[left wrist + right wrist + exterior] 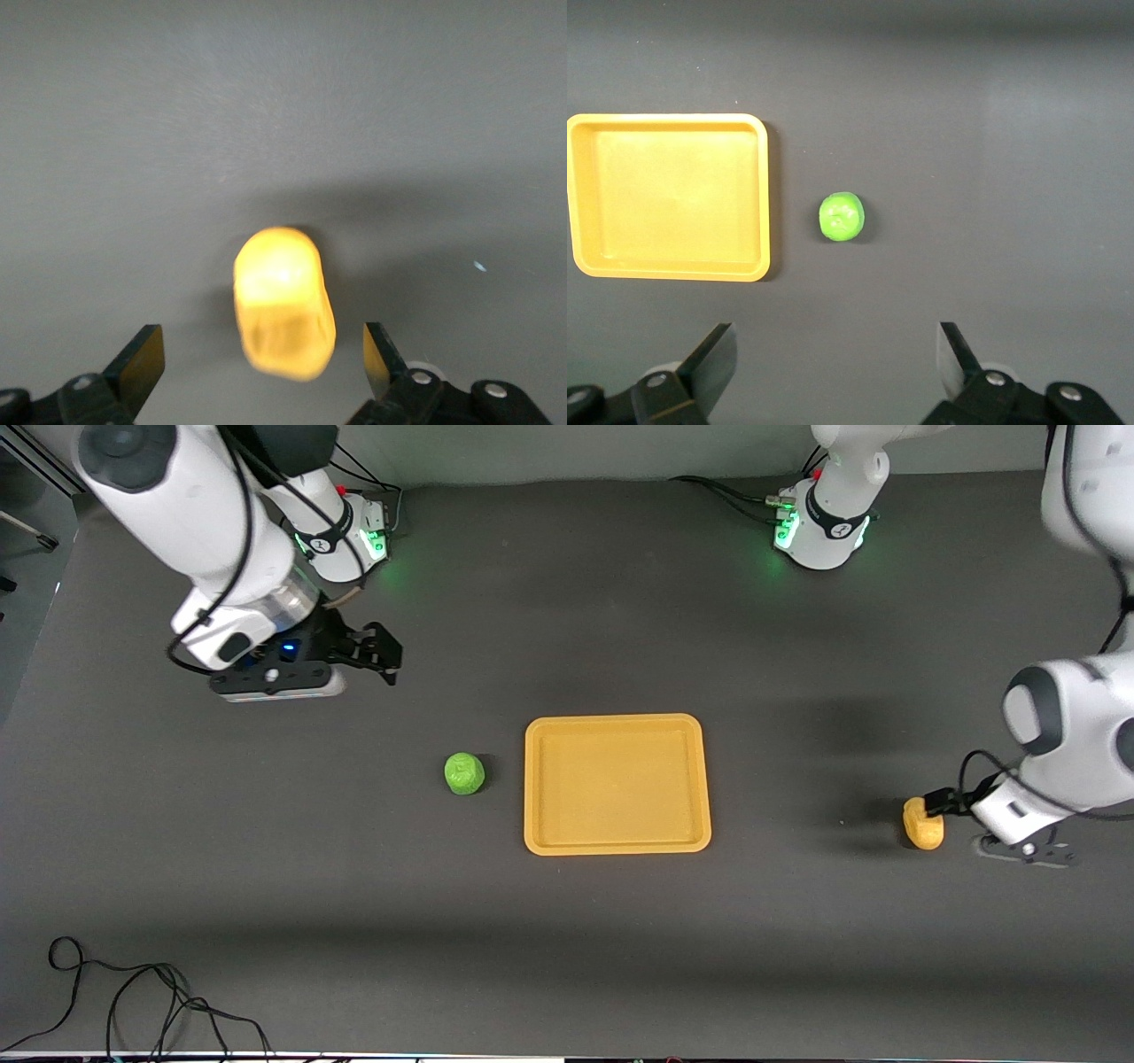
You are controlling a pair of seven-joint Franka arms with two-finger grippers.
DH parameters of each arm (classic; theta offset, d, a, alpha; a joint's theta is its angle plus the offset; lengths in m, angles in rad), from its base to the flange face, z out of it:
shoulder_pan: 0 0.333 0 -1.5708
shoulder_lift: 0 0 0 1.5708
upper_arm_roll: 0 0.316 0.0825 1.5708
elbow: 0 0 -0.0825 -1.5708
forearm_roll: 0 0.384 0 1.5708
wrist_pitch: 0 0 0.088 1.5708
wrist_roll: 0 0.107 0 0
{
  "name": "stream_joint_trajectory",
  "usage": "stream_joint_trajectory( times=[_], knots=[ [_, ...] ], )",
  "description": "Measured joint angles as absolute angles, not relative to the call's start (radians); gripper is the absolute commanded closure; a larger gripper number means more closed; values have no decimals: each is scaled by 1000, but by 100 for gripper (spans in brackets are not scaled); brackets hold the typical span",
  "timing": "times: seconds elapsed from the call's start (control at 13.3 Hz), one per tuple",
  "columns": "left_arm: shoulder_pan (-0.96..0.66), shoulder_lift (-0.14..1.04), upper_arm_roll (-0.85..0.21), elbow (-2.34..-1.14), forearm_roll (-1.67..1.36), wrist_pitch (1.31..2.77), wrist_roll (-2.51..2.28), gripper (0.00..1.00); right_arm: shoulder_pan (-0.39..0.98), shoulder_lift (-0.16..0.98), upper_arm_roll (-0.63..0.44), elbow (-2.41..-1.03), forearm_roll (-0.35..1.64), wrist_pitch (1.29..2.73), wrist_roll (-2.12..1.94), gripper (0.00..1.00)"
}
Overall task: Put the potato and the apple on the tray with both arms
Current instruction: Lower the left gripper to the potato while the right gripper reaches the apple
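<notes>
We see a dark grey table (567,939) with an orange-yellow tray (617,784) near its middle: flat, rectangular, with rounded corners and a low raised rim, and nothing on it. Just beside the tray, toward the right arm's end of the table, lies the apple (464,773), a small bright green ball with a bumpy, slightly faceted surface; it does not touch the rim. The potato (923,824) rests on the table well apart from the tray, toward the left arm's end; it is a small oval yellow-orange lump, close to the tray in colour.

The left claw (941,803) is low at the potato. In the left wrist view we find its fingers (142,359) spread wide, with the potato (283,303) between them and a clear gap on each side, so nothing is gripped. The right claw (379,657) hangs over bare table near its own base, apart from the apple. In the right wrist view its fingers (713,359) also stand wide apart and hold nothing, with the apple (842,216) and the tray (668,196) in sight below.
</notes>
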State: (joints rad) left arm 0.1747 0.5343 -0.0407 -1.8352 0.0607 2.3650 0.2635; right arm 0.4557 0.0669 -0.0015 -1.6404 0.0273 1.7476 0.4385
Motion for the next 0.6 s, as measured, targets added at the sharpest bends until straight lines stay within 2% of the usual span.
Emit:
stream_joint_trajectory(
  times=[0.07, 0.22, 0.3, 0.45, 0.6],
  knots=[
    [175, 580, -42, -1834, 61, 2394, 264, 19, 457, 74, -2, -1652, 27, 1762, 439, 0],
    [175, 644, -44, -1833, 60, 2421, 264, 71, 468, 96, -2, -1707, 27, 1841, 454, 0],
    [175, 651, -44, -1829, 60, 2414, 264, 83, 478, 113, -2, -1750, 27, 1904, 469, 0],
    [175, 633, -46, -1802, 59, 2305, 264, 90, 494, 162, -2, -1830, 24, 2032, 483, 0],
    [174, 593, -54, -1764, 29, 2171, 263, 90, 496, 227, -3, -1882, 23, 2146, 487, 0]
  ],
)
